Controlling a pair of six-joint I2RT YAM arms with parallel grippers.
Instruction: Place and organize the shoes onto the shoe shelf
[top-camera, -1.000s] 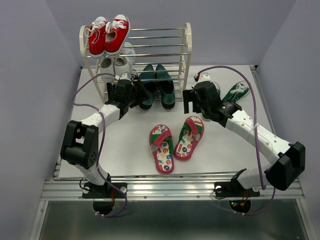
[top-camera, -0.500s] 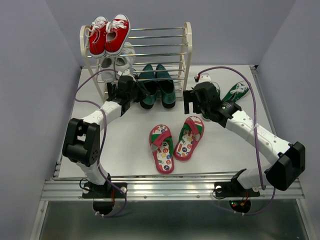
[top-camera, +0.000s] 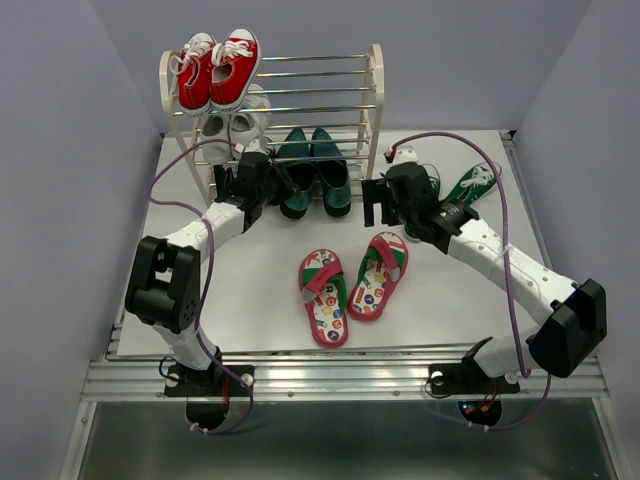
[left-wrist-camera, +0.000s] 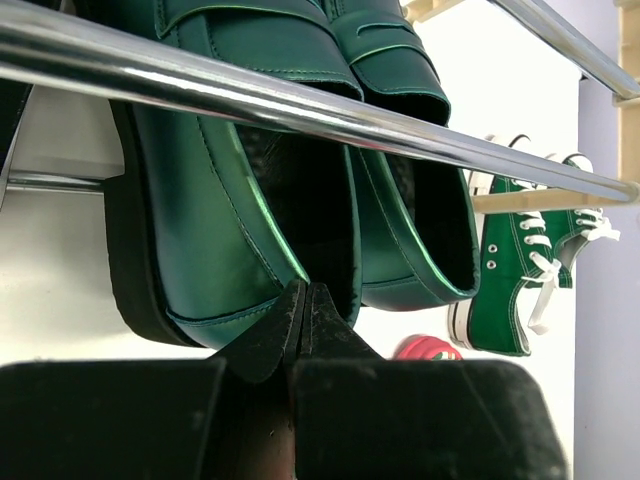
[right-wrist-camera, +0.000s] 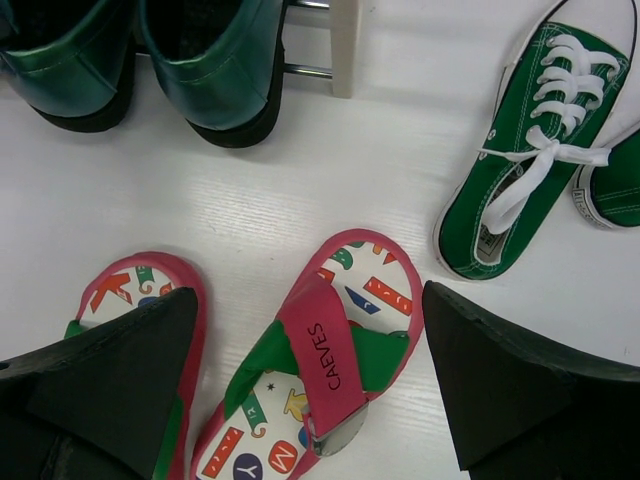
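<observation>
Three-tier shoe shelf (top-camera: 375, 90): at the far edge of the table (top-camera: 250, 300); red sneakers (top-camera: 218, 70) on top, white sneakers (top-camera: 235, 125) on the middle tier, both at left.
Teal slip-ons (top-camera: 330, 175): side by side on the bottom tier, toes in, heels jutting toward the arms.
Green sneakers (right-wrist-camera: 520, 150): on the table right of the shelf, not yet racked.
Red flip-flops (top-camera: 325, 295): flat on the table in front of the shelf, well apart from it.
Right gripper (right-wrist-camera: 310, 290): spread wide and empty, hovering over the right-hand flip-flop (right-wrist-camera: 330, 360).
Left gripper (left-wrist-camera: 304, 295): clenched, nothing seen between the jaws, tips touching the heel of the left slip-on.
Step in hand: by judgement, seating the slip-ons deeper; flip-flops lined up as the following pair.
Next move: likely opening the left jaws, then closing them again.
Left wrist view only: shut tips against the heel, chrome rod (left-wrist-camera: 300, 105) crossing above; hidden behind the wrist from the top.
Right wrist view only: jaw spread, lettering on the strap.
Top view only: upper tiers and their load.
</observation>
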